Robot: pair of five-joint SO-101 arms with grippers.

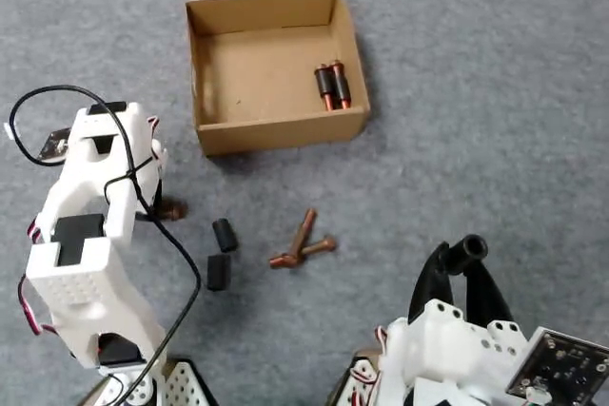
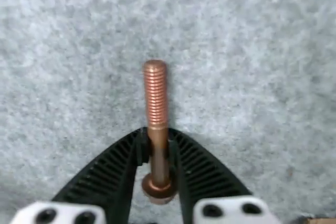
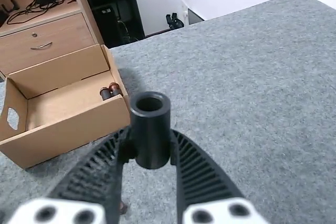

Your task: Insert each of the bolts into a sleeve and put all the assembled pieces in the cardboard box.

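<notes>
left gripper: the left gripper (image 2: 157, 142) is opening around a copper bolt (image 2: 155, 93) just above its head, leaving the bolt lying on the grey mat.
right gripper: the right gripper (image 3: 149, 148) is pinching a black sleeve (image 3: 150, 121) by its sides, so the open mouth is facing away from the fingers, seemingly to receive the thread.
step in hand: only the sleeve is being held up, while the bolt is being let go; by my judgement, the arms are needing to bring thread and bore into line.
cardboard box: the cardboard box (image 1: 276, 132) is holding two assembled pieces (image 1: 332, 87), lying side by side near the wall on the high view's right.
waiting parts: two loose sleeves (image 1: 224, 234) and two loose bolts (image 1: 305, 227), the bolts touching each other, are lying on the grey mat (image 1: 495, 121) between the arms.
risk: a slight tilt could later jam the thread on the sleeve's rim.
</notes>
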